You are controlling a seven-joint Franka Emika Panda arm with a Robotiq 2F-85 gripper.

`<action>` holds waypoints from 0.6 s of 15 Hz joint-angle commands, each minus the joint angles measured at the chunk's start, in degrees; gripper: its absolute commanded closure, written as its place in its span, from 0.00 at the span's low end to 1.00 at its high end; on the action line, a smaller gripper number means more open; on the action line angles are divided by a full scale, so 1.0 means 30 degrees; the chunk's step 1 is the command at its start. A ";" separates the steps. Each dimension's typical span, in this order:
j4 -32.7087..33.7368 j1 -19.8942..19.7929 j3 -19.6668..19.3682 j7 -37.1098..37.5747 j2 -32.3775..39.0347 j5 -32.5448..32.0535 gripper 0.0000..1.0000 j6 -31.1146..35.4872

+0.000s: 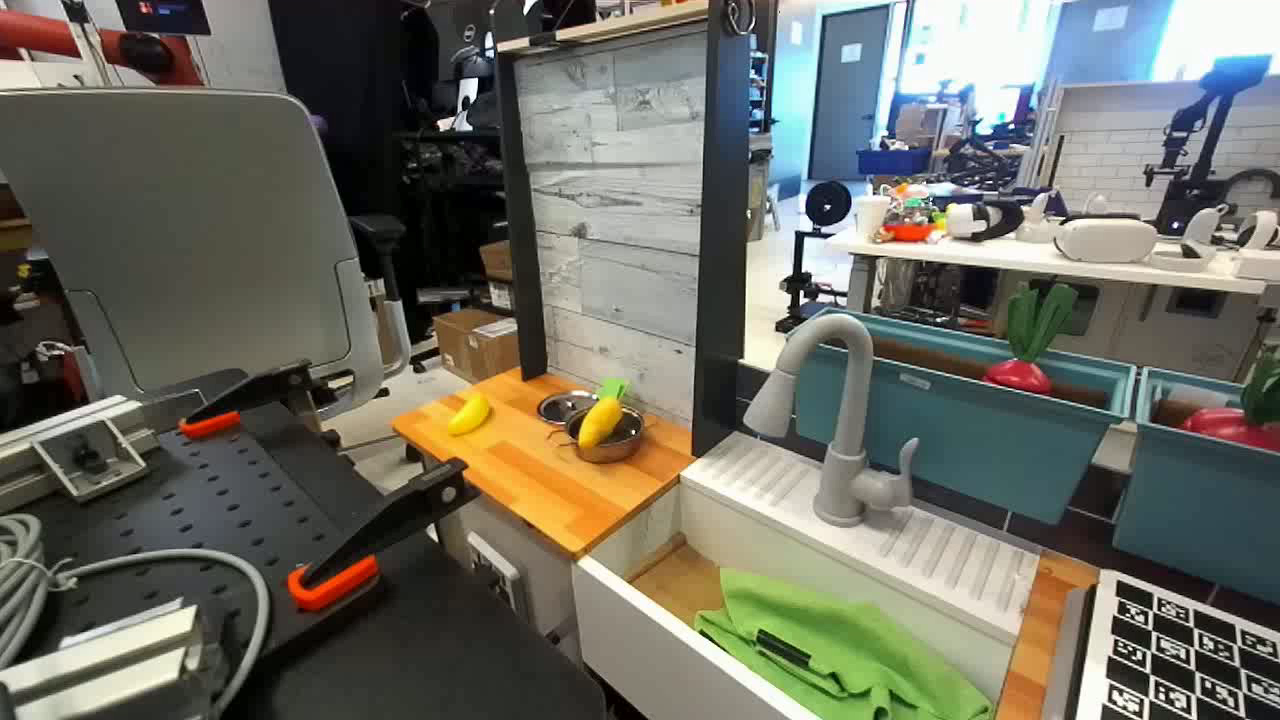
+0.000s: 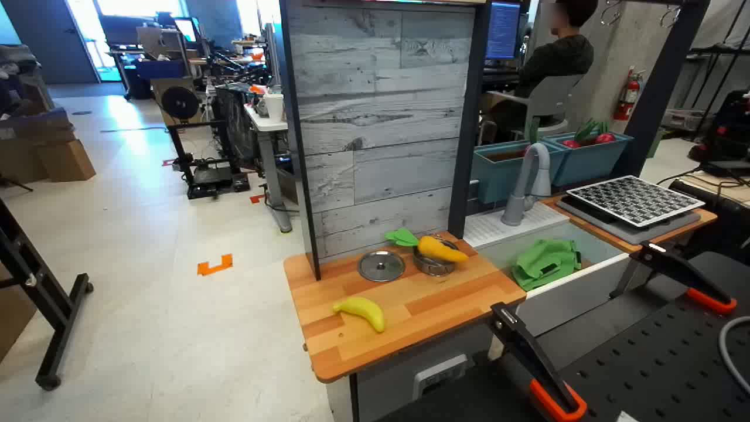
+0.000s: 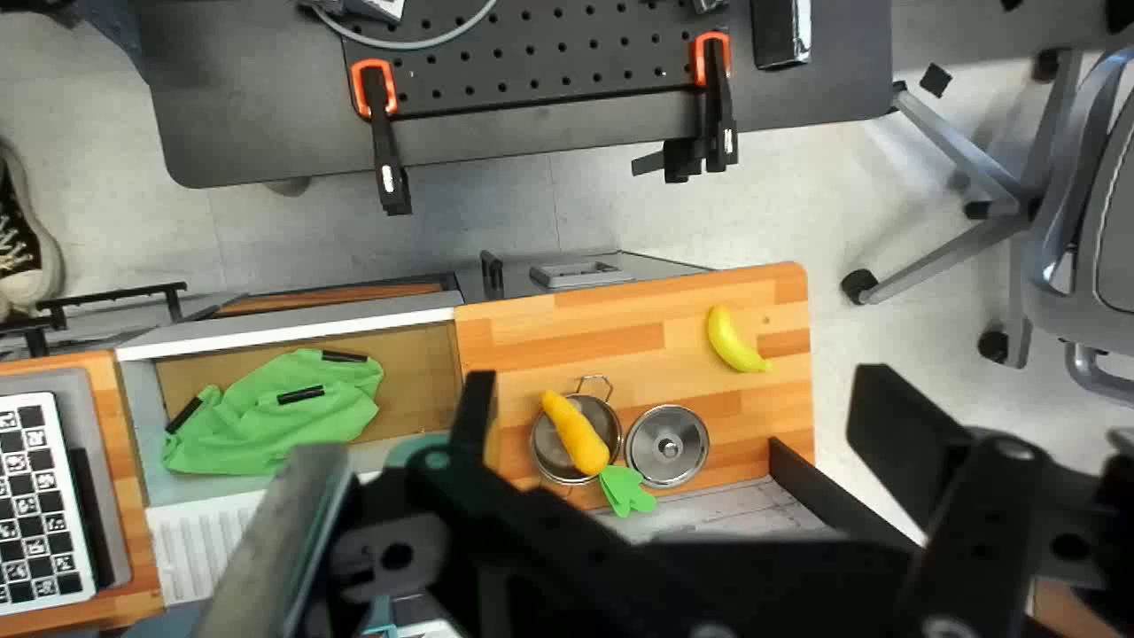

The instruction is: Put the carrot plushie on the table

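The carrot plushie is orange-yellow with green leaves. It lies across the small metal pot in both exterior views [image 1: 600, 424] [image 2: 439, 250] and in the wrist view [image 3: 574, 434]. Its leafy end sticks out over the pot's rim on the side towards the upright panel. The metal pot [image 1: 612, 452] [image 2: 433, 268] [image 3: 547, 454] stands on the table [image 1: 535, 490] [image 2: 422, 308] [image 3: 567, 346], an orange-brown wooden slab. My gripper [image 3: 678, 390] is open and empty, high above the table in the wrist view. The gripper is out of both exterior views.
A metal lid [image 2: 381, 266] lies beside the pot. A yellow banana toy [image 2: 361, 313] lies near the table's outer end. A grey plank panel [image 2: 381, 117] with dark posts rises behind the table. The white sink [image 1: 690, 640] with a grey faucet [image 1: 845, 420] adjoins it, with a green cloth [image 1: 830, 640] inside.
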 commanded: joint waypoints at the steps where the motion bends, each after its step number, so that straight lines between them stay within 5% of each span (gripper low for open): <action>1: 0.0041 -0.0491 0.0438 -0.0099 0.0032 0.0095 0.00 -0.0049; 9: -0.0404 -0.0216 0.1483 0.0312 0.1349 -0.0592 0.00 0.1426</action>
